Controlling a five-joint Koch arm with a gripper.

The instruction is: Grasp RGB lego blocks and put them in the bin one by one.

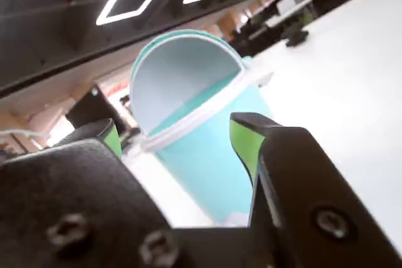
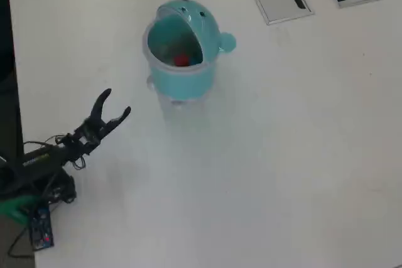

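The arm (image 2: 56,152) reaches out low from its base at the left edge of the overhead view. Its gripper (image 2: 115,104) is spread wide with nothing between the jaws. In the wrist view, green pads (image 1: 244,142) line the inner faces of both fingers.

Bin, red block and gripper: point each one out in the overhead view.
Bin (image 2: 182,83): overhead view, on the light-blue front wall below the opening.
Red block (image 2: 181,60): overhead view, on its top, lying inside the bin.
Gripper (image 2: 115,103): overhead view, midway between the two spread fingertips.
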